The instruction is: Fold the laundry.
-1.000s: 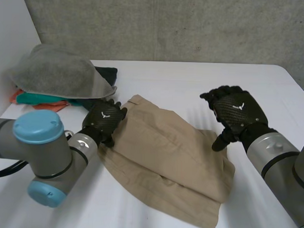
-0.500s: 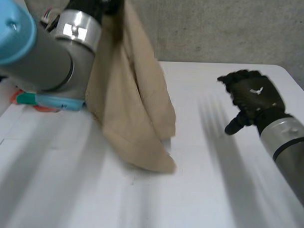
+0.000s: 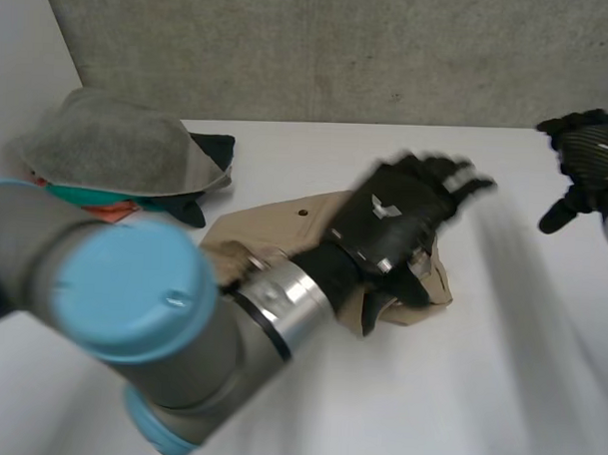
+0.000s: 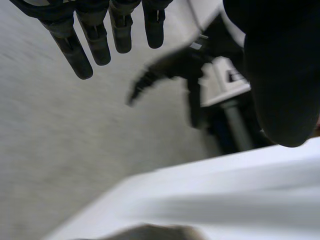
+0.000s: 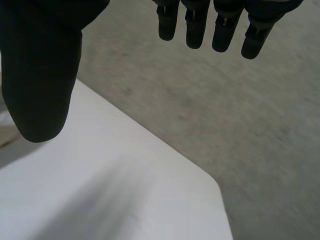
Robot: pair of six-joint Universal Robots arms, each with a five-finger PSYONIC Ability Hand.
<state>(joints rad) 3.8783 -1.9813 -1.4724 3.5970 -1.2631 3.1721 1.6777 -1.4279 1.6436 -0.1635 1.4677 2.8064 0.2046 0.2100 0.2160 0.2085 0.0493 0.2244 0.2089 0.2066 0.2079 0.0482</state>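
A tan garment (image 3: 280,219) lies bunched and roughly folded on the middle of the white table (image 3: 498,384). My left arm reaches across it from the near left. My left hand (image 3: 396,217) hovers over the garment's right part, open, fingers spread and straight. In the left wrist view its fingers (image 4: 100,37) and thumb hold nothing, and a strip of the tan garment (image 4: 150,233) lies below the palm. My right hand (image 3: 592,154) is raised at the table's far right, away from the cloth. It is open, and its fingers (image 5: 200,25) are straight and empty.
A pile of laundry sits at the table's back left corner: a grey cloth (image 3: 107,146) on top, with teal, orange and dark pieces under it. A grey concrete wall runs behind the table. The table's right corner (image 5: 200,180) lies below my right hand.
My left hand lifted the tan garment high, swung right, put it down in a smaller heap and let go. My right hand drew back to the far right.
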